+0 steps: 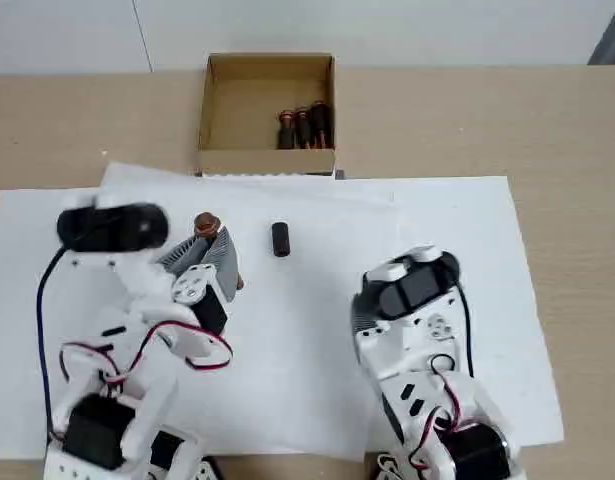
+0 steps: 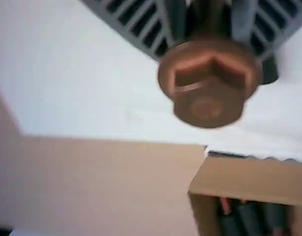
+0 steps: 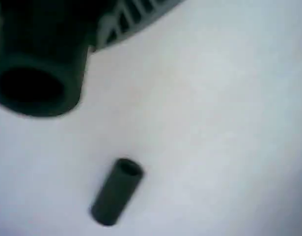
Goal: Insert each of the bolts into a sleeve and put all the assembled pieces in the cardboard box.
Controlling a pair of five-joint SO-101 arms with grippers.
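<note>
- Three finished pieces (image 1: 305, 126) are seen lying side by side in the cardboard box (image 1: 267, 62), at its right side.
- The box is set at the far side of the bench (image 1: 567, 130), just past the far edge of the white paper (image 1: 407, 215).
- A bolt (image 2: 209, 83) is gripped tight by the left hand (image 2: 209, 17). Its copper head is poked out toward the box. This hand is held over the left part of the paper.
- The held sleeve (image 3: 38, 78) is clamped in the right hand (image 3: 92, 24), and its open end can be seen. This hand is found over the right part of the paper, on the near side.
- The loose sleeve (image 1: 280, 240) is left lying on the paper between the two arms, a bit nearer than the box. It is touched by nothing.
- It looks like a good part of the job is done, since three pieces are already boxed.
- The bolt and the held sleeve are not joined yet and are kept well apart.
- Next, it seems, the bolt must be pushed into the held sleeve and the new piece put in the box.
- After that, the loose sleeve is still to be filled and boxed too.
</note>
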